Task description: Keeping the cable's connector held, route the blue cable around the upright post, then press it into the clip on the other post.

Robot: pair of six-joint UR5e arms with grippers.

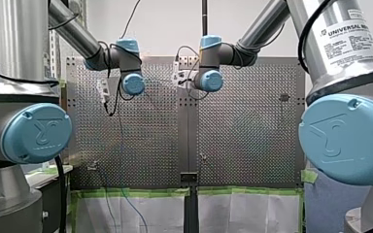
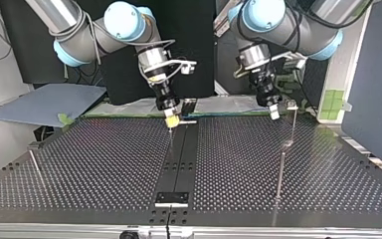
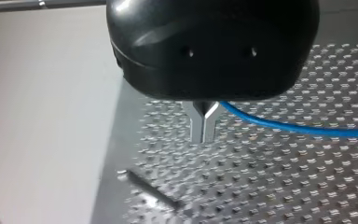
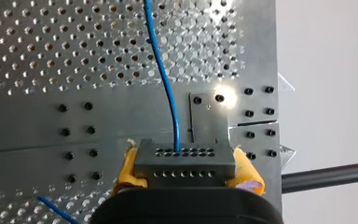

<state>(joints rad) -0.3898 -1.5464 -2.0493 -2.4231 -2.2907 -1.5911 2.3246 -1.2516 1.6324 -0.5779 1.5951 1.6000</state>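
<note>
My right gripper [image 4: 186,179] is shut with its yellow pads [image 4: 127,170] on the grey connector block [image 4: 185,161]. The blue cable [image 4: 164,79] runs out of the block over the perforated table. In the top view this gripper [image 2: 172,121] hangs low over the table's middle strip. My left gripper [image 3: 204,135] has its metal fingers [image 3: 197,126] shut, and the blue cable [image 3: 298,128] leaves sideways from their root. In the top view it [image 2: 274,113] hangs just beside a thin post [image 2: 293,124] with a clip-like top [image 2: 292,105]. A second upright post [image 2: 280,172] stands nearer the camera.
A third thin post [image 2: 36,167] stands at the top view's left. A black plate [image 2: 172,198] sits on the middle strip near the table's edge. In the front view the cable [image 1: 121,145] runs down the table and off over the taped edge [image 1: 136,192].
</note>
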